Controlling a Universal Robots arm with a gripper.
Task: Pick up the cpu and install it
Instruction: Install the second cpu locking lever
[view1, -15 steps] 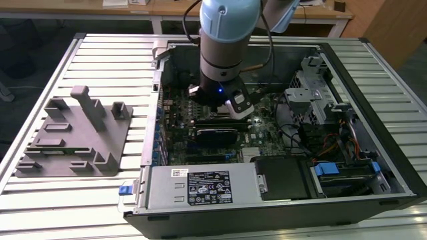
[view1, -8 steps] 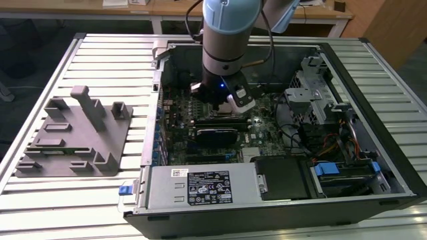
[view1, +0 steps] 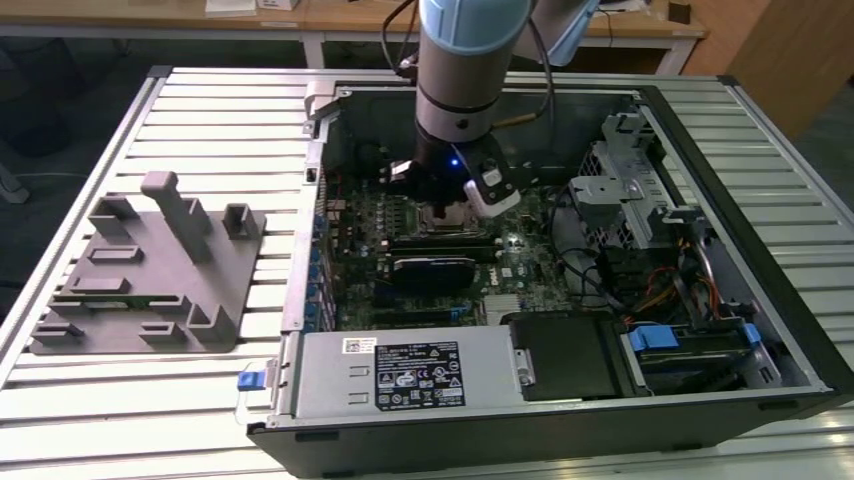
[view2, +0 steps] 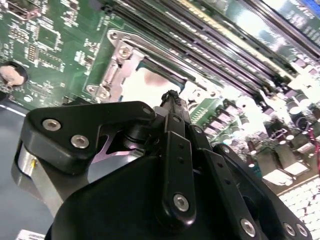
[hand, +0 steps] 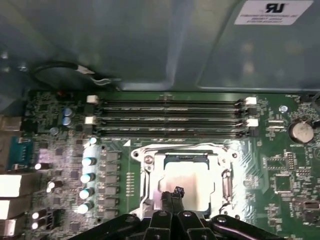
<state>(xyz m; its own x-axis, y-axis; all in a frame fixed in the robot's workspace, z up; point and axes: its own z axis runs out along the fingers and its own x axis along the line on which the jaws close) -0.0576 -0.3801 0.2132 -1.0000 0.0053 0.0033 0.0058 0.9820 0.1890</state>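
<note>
A pale silvery cpu (hand: 186, 179) sits in a bright metal socket frame (hand: 150, 172) on the green motherboard (hand: 280, 165). The tool (hand: 172, 196) is black. In the exterior view, a grey fixture tray (view1: 147, 275) lies on the white slatted desk (view1: 240, 130), beside the black computer case (view1: 787, 290).

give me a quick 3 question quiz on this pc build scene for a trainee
1. True or false: the cpu lies in the socket frame on the motherboard.
2. Which stands on the slatted table at the exterior view's left: A) grey fixture tray B) keyboard C) monitor?
3. Fill in: the gripper hangs directly over the ____.

Key: 1 true; 2 A; 3 cpu
</note>
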